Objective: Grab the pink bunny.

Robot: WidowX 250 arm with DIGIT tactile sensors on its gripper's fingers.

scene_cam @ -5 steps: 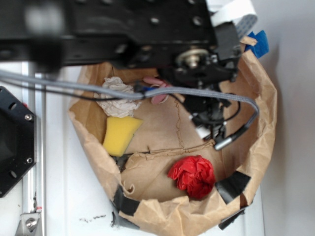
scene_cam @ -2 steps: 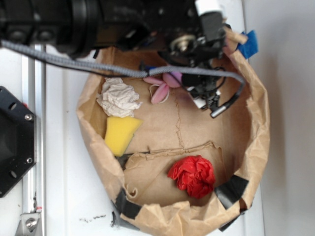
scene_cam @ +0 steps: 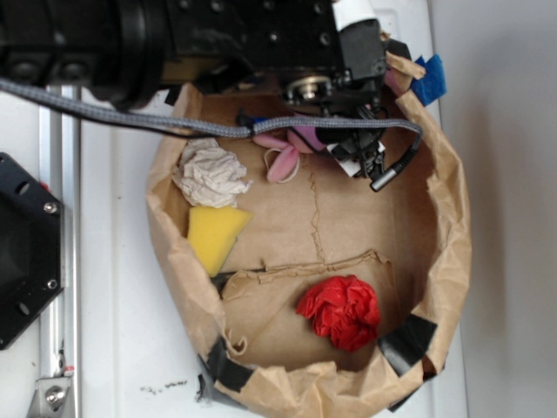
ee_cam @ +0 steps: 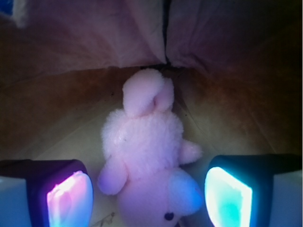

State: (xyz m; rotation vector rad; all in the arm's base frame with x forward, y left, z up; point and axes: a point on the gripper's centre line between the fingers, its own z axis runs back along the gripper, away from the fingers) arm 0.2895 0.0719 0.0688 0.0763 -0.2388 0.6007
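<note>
The pink bunny (ee_cam: pixel 144 151) lies on the brown paper floor of the paper bag (scene_cam: pixel 448 235), at its far end. In the exterior view only its pink ears (scene_cam: pixel 283 161) show from under the arm. My gripper (ee_cam: pixel 148 196) hangs right over it and is open. Its two lit pads (ee_cam: pixel 68 198) stand on either side of the bunny's head, with a small gap on each side. In the exterior view the gripper (scene_cam: pixel 352 148) is mostly hidden by the black arm and a grey cable.
Inside the bag lie a white wadded paper ball (scene_cam: pixel 209 172), a yellow sponge (scene_cam: pixel 213 235) and a red wadded ball (scene_cam: pixel 341 311). The bag's crumpled walls rise all around. A metal rail (scene_cam: pixel 59 261) runs along the left.
The arm has moved toward the far end of the bag, and the gripper now sits over the bunny. The bag's rim has shifted slightly.
</note>
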